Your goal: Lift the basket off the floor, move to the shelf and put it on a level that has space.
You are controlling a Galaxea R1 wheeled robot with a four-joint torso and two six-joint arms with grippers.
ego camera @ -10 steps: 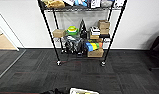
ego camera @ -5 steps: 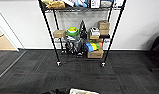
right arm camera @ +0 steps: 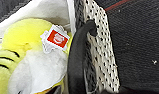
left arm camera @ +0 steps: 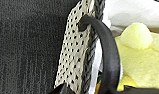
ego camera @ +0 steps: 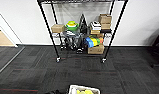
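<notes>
The basket [ego camera: 83, 89] shows at the near edge of the head view, white-lined, with a yellow plush toy [right arm camera: 22, 37] inside. Its cream-and-dark woven wall [left arm camera: 72, 50] and one dark loop handle [left arm camera: 108, 47] appear close up in the left wrist view. That handle runs up into my left gripper [left arm camera: 105, 90], which is open. The other loop handle [right arm camera: 76, 55] rises into my right gripper [right arm camera: 77, 91], also open. The shelf [ego camera: 47, 27] stands ahead against the white wall, on the dark carpet floor [ego camera: 125, 75]. Its top level [ego camera: 82, 1] is a loaded wire tier.
The shelf's lower tiers hold cardboard boxes [ego camera: 58, 28], a green bowl [ego camera: 72, 25], books [ego camera: 95, 25] and coloured items [ego camera: 92, 41]. Light wooden flooring [ego camera: 1, 40] begins at the far left. A dark object [ego camera: 158, 47] stands at the right edge.
</notes>
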